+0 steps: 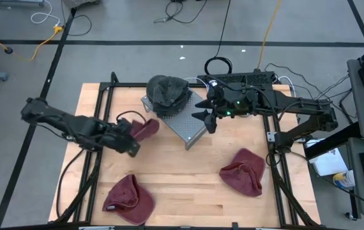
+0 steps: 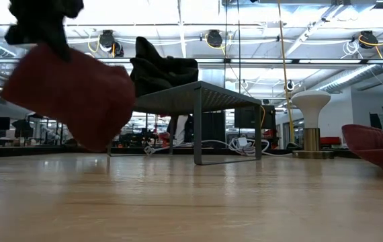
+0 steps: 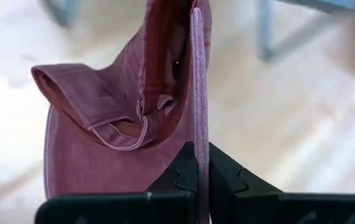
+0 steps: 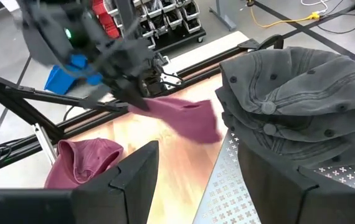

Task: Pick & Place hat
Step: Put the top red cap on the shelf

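Observation:
A maroon hat (image 1: pixel 146 128) hangs in the air left of the table's middle, with my left gripper (image 1: pixel 133 138) shut on it; in the low view the hat (image 2: pixel 70 94) is clear of the wood. A pile of dark grey hats (image 1: pixel 166 92) lies on top of a perforated metal stand (image 1: pixel 191 128) at the far middle. My right gripper (image 1: pixel 205 119) stands open beside that pile, above the stand's right part, with nothing between its fingers (image 4: pixel 137 180). My left gripper pinches a thin flat part of the maroon hat's rim (image 3: pixel 198 134), seen edge-on, between its two fingers (image 3: pixel 184 165). The fingers slant down from the table's left. The hat is lifted clear of the table and droops beyond and below the fingers, crown crumpled.
Two more maroon hats lie on the wood: one near the front left (image 1: pixel 128 199), one at the front right (image 1: pixel 243 171). Black frame rails (image 1: pixel 99 108) run along both sides of the table. Bare wood lies between the two hats at the near middle.

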Controlling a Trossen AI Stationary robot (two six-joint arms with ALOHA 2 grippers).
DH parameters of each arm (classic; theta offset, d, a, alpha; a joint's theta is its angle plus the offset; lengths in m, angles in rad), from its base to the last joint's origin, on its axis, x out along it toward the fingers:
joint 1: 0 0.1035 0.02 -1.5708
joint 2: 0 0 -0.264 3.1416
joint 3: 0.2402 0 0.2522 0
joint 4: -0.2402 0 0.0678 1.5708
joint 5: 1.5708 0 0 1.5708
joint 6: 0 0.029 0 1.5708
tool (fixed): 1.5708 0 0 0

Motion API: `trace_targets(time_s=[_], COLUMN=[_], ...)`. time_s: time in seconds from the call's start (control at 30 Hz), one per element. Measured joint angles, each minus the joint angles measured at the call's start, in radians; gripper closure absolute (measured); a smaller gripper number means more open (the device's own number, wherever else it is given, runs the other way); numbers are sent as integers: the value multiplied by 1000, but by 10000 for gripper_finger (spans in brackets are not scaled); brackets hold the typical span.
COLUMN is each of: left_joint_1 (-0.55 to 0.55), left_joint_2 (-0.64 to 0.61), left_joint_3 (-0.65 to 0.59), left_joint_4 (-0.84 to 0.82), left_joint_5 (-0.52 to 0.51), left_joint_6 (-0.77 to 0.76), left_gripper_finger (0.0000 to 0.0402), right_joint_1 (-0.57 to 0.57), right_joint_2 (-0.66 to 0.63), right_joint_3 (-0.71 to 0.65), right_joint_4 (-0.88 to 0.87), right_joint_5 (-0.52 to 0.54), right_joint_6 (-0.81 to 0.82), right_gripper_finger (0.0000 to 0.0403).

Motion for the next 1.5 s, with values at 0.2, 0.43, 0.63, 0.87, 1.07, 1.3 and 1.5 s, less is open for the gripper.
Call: trace_targets(time_s=[0.2, 0.43, 0.63, 0.87, 1.07, 1.3, 1.5], left_joint_1=[-57, -97, -97, -97, -96, -96, -95], left_joint_2=[-95, -190, -240, -256, -250, -228, -157], left_joint_3=[61, 74, 74, 74, 75, 75, 75], left_joint_4=[13, 294, 602, 881, 1116, 1331, 1516], left_joint_5=[170, 174, 158, 172, 171, 151, 137], left_joint_6=[69, 267, 507, 725, 948, 1248, 1523], left_gripper_finger=[394, 394, 394, 394, 394, 394, 394], right_joint_1=[0, 0, -5, -8, 12, 40, 60], right_joint_2=[0, 0, -11, -30, -43, -50, -52], right_joint_3=[0, 0, 0, 0, 0, 0, -60], right_joint_4=[12, 66, 62, 37, 36, 118, 409], right_joint_5=[0, -56, -290, -659, -747, -554, -462], right_joint_6=[-2, 54, 112, 142, 170, 218, 282], right_gripper_finger=[190, 190, 190, 190, 190, 190, 190])
